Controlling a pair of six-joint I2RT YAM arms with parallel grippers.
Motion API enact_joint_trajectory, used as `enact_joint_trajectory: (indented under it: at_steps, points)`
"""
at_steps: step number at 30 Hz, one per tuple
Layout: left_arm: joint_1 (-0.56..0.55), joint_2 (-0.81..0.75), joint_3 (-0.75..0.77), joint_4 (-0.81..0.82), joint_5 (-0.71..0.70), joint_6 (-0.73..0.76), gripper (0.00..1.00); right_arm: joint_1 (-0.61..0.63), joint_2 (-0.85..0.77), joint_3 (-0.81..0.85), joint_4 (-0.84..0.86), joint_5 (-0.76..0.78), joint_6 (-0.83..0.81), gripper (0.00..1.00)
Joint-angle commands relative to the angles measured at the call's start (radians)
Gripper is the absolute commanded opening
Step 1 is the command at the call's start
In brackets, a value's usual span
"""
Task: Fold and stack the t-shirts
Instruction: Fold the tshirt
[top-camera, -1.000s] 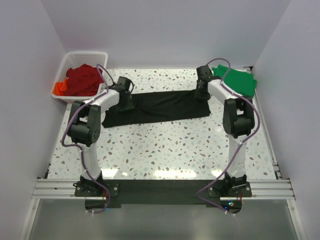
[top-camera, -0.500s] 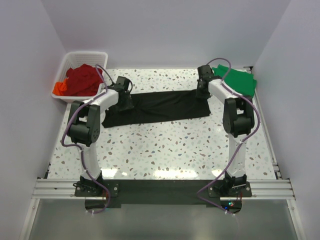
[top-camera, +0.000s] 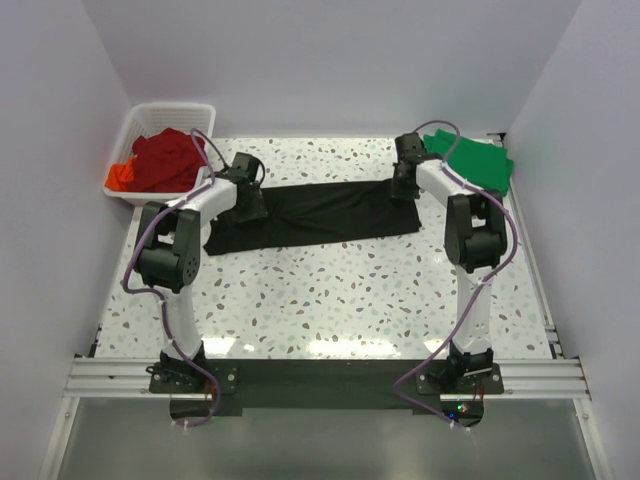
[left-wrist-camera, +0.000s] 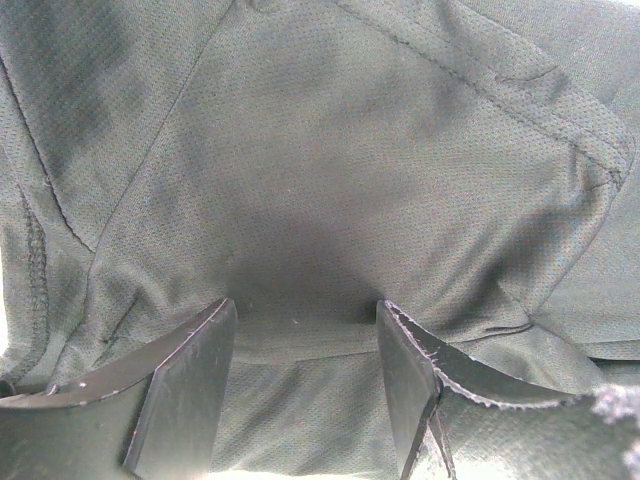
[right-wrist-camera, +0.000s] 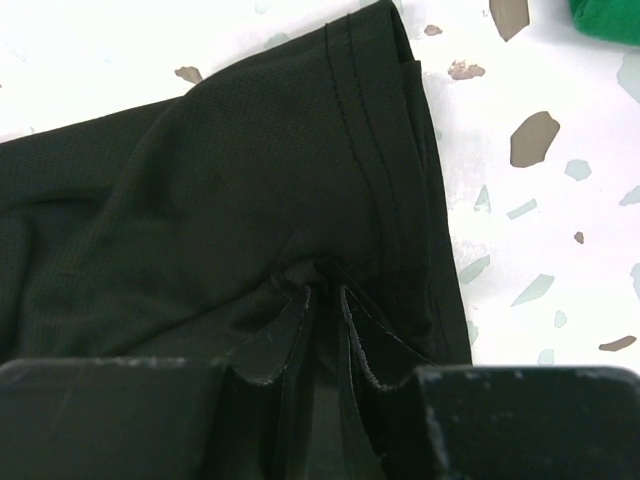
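Observation:
A black t-shirt (top-camera: 320, 212) lies folded into a long strip across the far half of the table. My left gripper (top-camera: 250, 200) is at its left part, open, fingers (left-wrist-camera: 190, 380) resting on the black fabric (left-wrist-camera: 330, 180). My right gripper (top-camera: 403, 182) is at the strip's right far corner, shut on a pinch of the black fabric (right-wrist-camera: 250, 180). A green t-shirt (top-camera: 478, 162) lies folded at the far right; its edge shows in the right wrist view (right-wrist-camera: 605, 20). A dark red t-shirt (top-camera: 165, 160) and an orange t-shirt (top-camera: 120, 177) are bunched in the basket.
A white slatted basket (top-camera: 145, 115) stands at the far left corner. White walls close in the table on three sides. The speckled tabletop (top-camera: 340, 290) lies between the shirt and the arm bases.
The right gripper has shifted very slightly at the shirt's right corner. The left arm and the shirts look unchanged.

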Motion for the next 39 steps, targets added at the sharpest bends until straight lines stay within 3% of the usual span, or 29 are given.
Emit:
enact_joint_trajectory:
  at_steps: [1, 13, 28, 34, 39]
  points:
    - [0.015, -0.021, -0.004, 0.023, -0.004, 0.011, 0.63, -0.006, -0.027, 0.001, -0.009, 0.021, 0.018, 0.0]
    - [0.017, 0.013, 0.029, 0.0, -0.041, -0.006, 0.63, -0.006, -0.193, -0.134, -0.037, 0.162, 0.101, 0.0]
    - [0.024, 0.043, 0.043, -0.013, -0.073, -0.023, 0.63, -0.002, -0.273, -0.222, -0.076, 0.11, 0.101, 0.0]
    - [0.026, 0.054, 0.046, -0.016, -0.076, -0.026, 0.63, -0.005, -0.322, -0.331, -0.024, 0.083, 0.1, 0.29]
    - [0.029, 0.071, 0.059, -0.028, -0.09, -0.033, 0.63, -0.005, -0.328, -0.368, 0.014, 0.084, 0.08, 0.33]
